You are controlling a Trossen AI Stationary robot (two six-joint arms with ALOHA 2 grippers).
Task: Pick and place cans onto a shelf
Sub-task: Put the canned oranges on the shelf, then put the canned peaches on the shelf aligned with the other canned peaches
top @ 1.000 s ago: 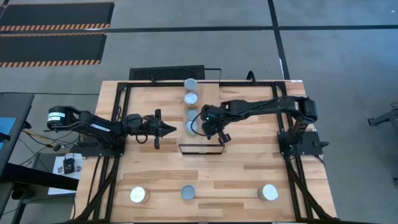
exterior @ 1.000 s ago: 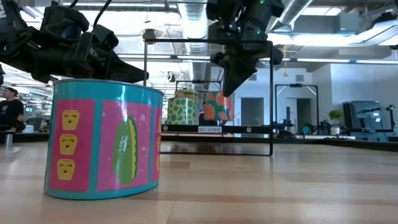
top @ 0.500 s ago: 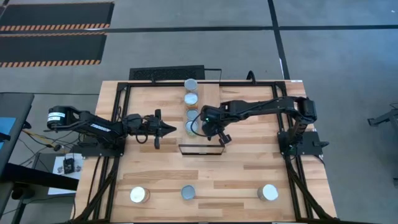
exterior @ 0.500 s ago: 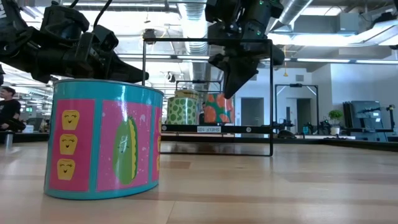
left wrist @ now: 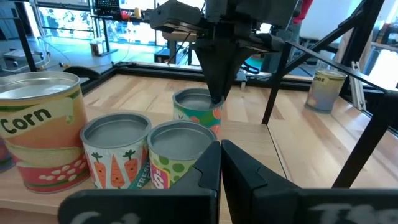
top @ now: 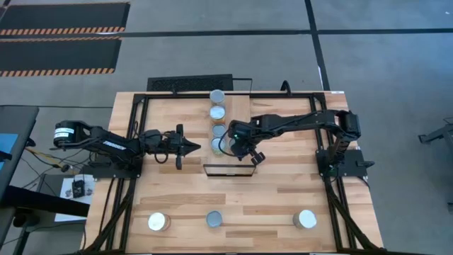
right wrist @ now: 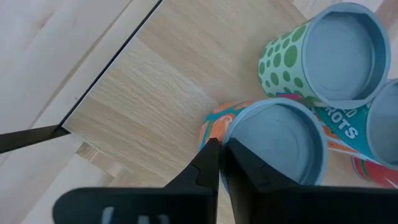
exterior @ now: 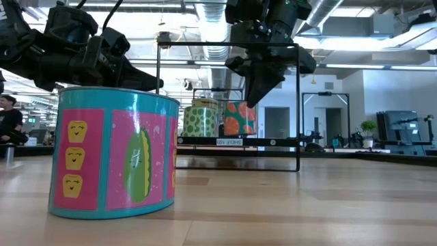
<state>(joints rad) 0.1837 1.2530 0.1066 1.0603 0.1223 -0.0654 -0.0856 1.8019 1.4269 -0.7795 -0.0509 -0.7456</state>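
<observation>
Several cans [top: 217, 112] stand in a row on the pale shelf [top: 237, 106]. In the left wrist view they are a corn can [left wrist: 37, 130], a carrot can [left wrist: 115, 155] and a green-dotted can [left wrist: 180, 149]. An orange can [right wrist: 273, 143] stands beside the row; it also shows in the low view [exterior: 239, 117]. My right gripper [right wrist: 219, 149] is slightly open, points down and hovers at this can's rim, hiding it in the high view. My left gripper [top: 195, 147] is shut, held level left of the row. Three cans stand upright near the table's front edge, one being the cyan-and-pink can [exterior: 113, 154]. My right gripper comes from above with its slightly open fingertips [exterior: 251, 101] at the rim of the orange can [right wrist: 227, 127], on the side away from the row. I cannot tell whether they touch it. The can stands upright on the shelf.
The shelf's black frame [top: 228, 170] runs along its near edge, with thin posts [exterior: 298, 102] and a top bar over the cans. The front cans are at the left [top: 158, 222], middle [top: 214, 219] and right [top: 306, 219]. Black arm frames stand along both table sides.
</observation>
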